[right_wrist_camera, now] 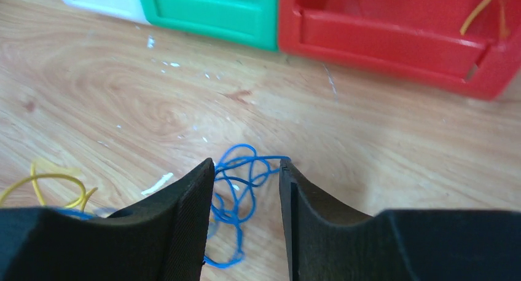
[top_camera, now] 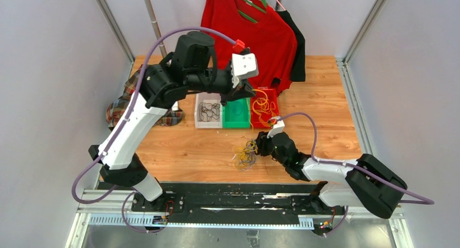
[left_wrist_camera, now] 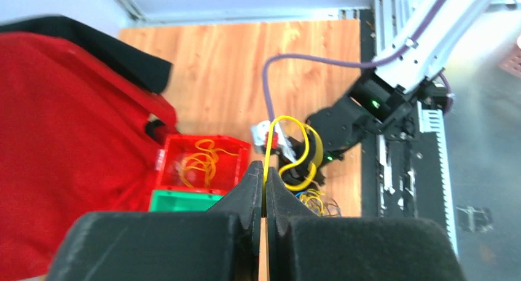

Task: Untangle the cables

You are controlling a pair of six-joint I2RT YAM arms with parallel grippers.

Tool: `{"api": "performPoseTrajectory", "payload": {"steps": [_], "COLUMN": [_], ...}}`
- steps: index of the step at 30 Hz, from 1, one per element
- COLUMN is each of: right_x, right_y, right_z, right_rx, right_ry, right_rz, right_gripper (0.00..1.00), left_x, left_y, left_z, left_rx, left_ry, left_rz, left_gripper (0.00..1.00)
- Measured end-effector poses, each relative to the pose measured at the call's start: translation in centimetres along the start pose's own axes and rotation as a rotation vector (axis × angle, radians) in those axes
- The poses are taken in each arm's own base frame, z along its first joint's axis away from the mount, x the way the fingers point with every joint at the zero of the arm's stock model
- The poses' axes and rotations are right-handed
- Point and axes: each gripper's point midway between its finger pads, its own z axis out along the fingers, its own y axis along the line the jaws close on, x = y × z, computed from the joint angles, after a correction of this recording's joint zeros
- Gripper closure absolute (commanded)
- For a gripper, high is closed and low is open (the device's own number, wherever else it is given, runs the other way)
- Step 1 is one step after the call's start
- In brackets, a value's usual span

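The wooden table point(top_camera: 325, 96) has a red shirt point(top_camera: 255, 36) hanging at its far edge and a plaid cloth point(top_camera: 122, 109) lying at its left. Three bins stand in a row mid-table: a white bin point(top_camera: 198, 111) holding black cables point(top_camera: 209, 112), a green bin point(top_camera: 237, 116), and a red bin point(top_camera: 274, 96) holding yellow-orange cables point(top_camera: 262, 104). Just in front of them, a tangle of cables point(top_camera: 245, 154) lies on the wood. The left gripper point(left_wrist_camera: 265, 186) hangs above the bins, fingers pressed together on a yellow cable point(left_wrist_camera: 317, 152) that loops out from them. The right gripper point(right_wrist_camera: 246, 170) sits low at the tangle, fingers parted, with a blue cable point(right_wrist_camera: 241, 149) lying between them.
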Motion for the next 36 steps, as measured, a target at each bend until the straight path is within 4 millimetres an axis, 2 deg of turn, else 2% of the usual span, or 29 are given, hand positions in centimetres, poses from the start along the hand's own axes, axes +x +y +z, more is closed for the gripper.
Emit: {"api": "performPoseTrajectory", "payload": {"steps": [3, 8, 12, 16, 18, 21, 24, 26, 28, 32, 36], "right_x": [1.5, 2.8, 3.1, 2.6, 1.3, -2.1, -7.0, -10.6, -13.5, -16.5, -17.9], "right_y": [-1.2, -2.1, -2.2, -2.2, -1.9, -0.9, 1.1, 2.9, 4.7, 7.4, 9.9], "right_z": [-0.3, -0.7, -0.8, -1.3, -2.0, -3.2, -4.6, -5.7, -6.7, -7.8, -7.8], "right_rx": [0.036, 0.066, 0.071, 0.079, 0.072, 0.04, -0.012, -0.059, -0.114, -0.21, -0.295], "right_ry": [0.025, 0.047, 0.05, 0.038, 0.002, -0.086, -0.194, -0.267, -0.318, -0.361, -0.36], "right_rz": [-0.002, -0.007, -0.012, -0.015, -0.017, -0.03, -0.052, -0.076, -0.105, -0.165, -0.212], "right_gripper": [0.58, 0.58, 0.57, 0.51, 0.46, 0.38, 0.32, 0.3, 0.29, 0.29, 0.29], "left_x": [-2.0, -5.4, -8.2, -9.6, -9.7, -9.0, -7.9, -7.3, -6.7, -5.7, -5.1], "left_y": [0.7, 2.1, 3.2, 4.4, 4.7, 4.7, 4.5, 4.4, 4.3, 4.2, 4.1], "left_z": [-1.4, -4.0, -6.2, -7.3, -7.4, -7.3, -7.0, -6.7, -6.3, -5.6, -5.1], "left_rx": [-0.054, -0.16, -0.257, -0.344, -0.363, -0.364, -0.352, -0.345, -0.336, -0.316, -0.301], "left_ry": [-0.042, -0.114, -0.177, -0.215, -0.217, -0.205, -0.181, -0.167, -0.151, -0.128, -0.116], "left_rz": [0.06, 0.177, 0.262, 0.313, 0.323, 0.322, 0.312, 0.305, 0.298, 0.285, 0.271], "left_gripper": [1.0, 1.0, 1.0, 1.0, 1.0, 1.0, 0.99, 1.0, 1.0, 0.99, 0.99]}}
